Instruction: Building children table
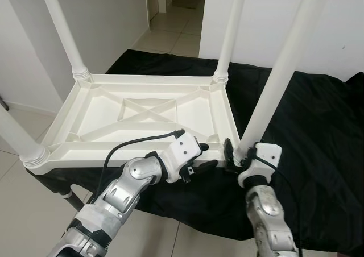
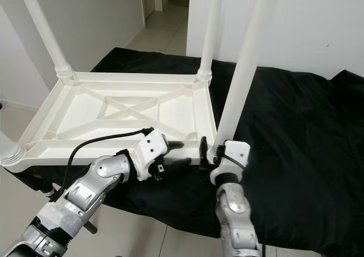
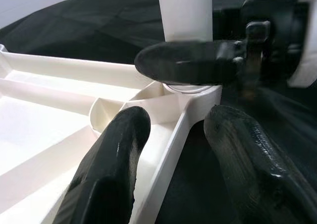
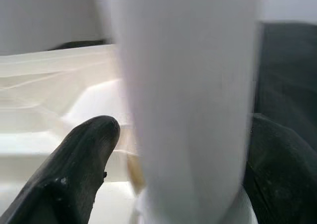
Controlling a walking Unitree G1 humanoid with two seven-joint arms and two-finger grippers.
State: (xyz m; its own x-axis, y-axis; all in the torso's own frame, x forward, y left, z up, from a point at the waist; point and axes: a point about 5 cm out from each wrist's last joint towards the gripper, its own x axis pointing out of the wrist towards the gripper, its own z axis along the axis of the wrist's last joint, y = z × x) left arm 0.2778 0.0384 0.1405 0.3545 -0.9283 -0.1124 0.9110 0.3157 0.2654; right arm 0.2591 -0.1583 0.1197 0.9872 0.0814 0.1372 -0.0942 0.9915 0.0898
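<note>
A white moulded-plastic table top, ribbed with a cross brace, lies upside down on a worktop draped in black cloth, smooth round legs standing in its corner sockets. The right pincer has its fingers open around the near-right leg at its base. The left pincer, fingers spread, straddles the top's near rim beside that corner.
</note>
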